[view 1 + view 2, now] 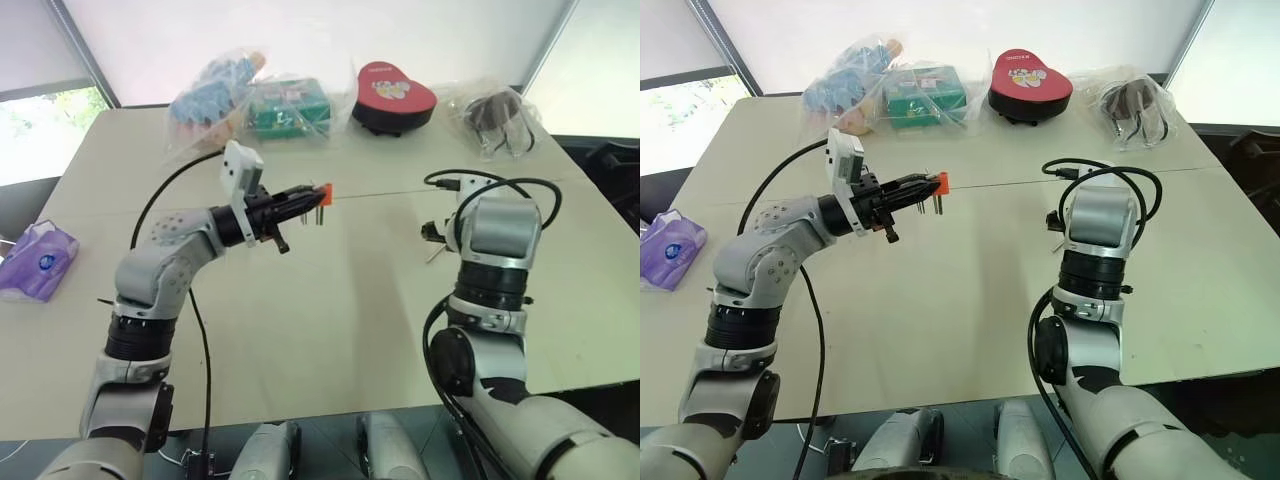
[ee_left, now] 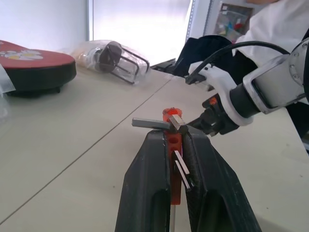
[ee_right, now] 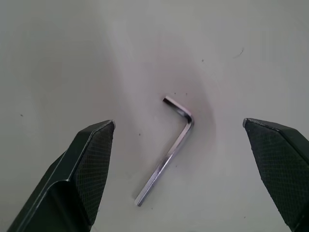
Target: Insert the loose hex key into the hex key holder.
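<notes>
Orange hex key holder (image 2: 172, 145) clamped, left end effector (image 2: 173, 140) level.

Left tool (image 1: 312, 197) clamped and raised; right tool (image 3: 178, 159) spread wide, angled downward.

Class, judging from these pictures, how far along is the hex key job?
Done: left tool is shut on the small orange plastic hex key holder, held above the table. In hand: right tool hangs open over the thin bent metal hex key. Left: picking up and inserting.
</notes>
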